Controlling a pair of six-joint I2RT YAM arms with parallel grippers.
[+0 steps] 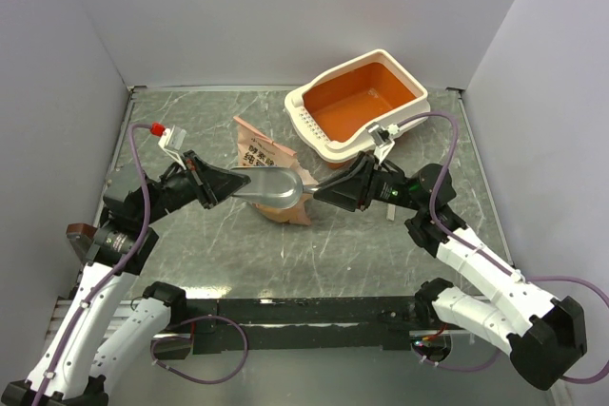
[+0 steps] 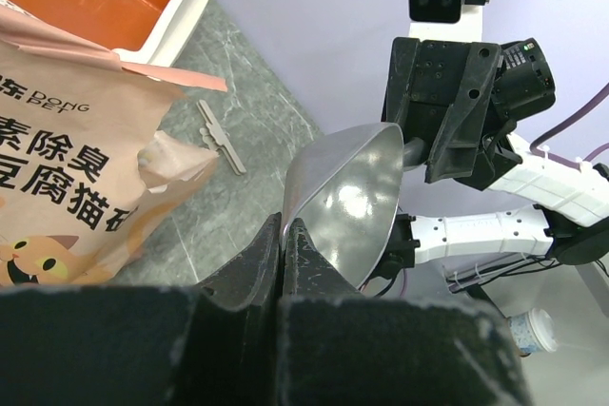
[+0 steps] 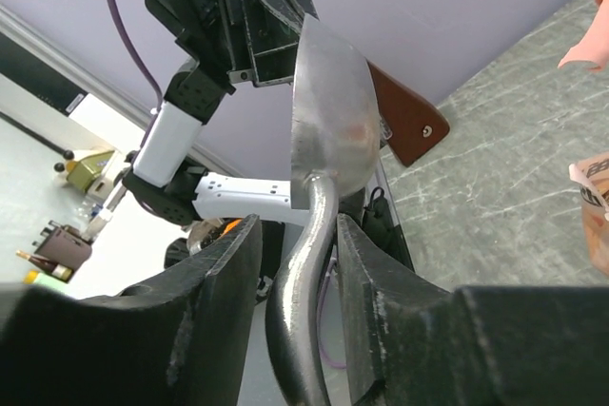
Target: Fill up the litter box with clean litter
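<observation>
Step in hand, as I judge it: passing the metal scoop [image 1: 276, 187] from one pincer to the other, before any scooping.

Left pincer [image 2: 287, 235]: pinched tight on the rim of the scoop's bowl, holding it above the surface [image 1: 333, 263].

Right pincer [image 3: 300, 230]: fingers [image 3: 228, 273] stand either side of the scoop's handle, narrow, with a sliver of gap on one side. Not clamped, as far as I can see.

Litter box [image 1: 362, 102]: back of the surface, just right of centre, behind my right arm, orange floor bare. Clean litter: none visible in any view; presumably inside the printed paper bag [image 1: 257, 151], which lies under and behind the scoop.

Next move calls for: right pincer firm on the handle first, only then the left releasing the rim; otherwise the scoop drops. After that, bowl toward the bag's torn mouth.

View differences:
- The left wrist most clearly shows the bowl empty and the bag's ragged opening.
- The right wrist alone shows the handle between my fingers.
- Only the top view places the box relative to both arms.
</observation>
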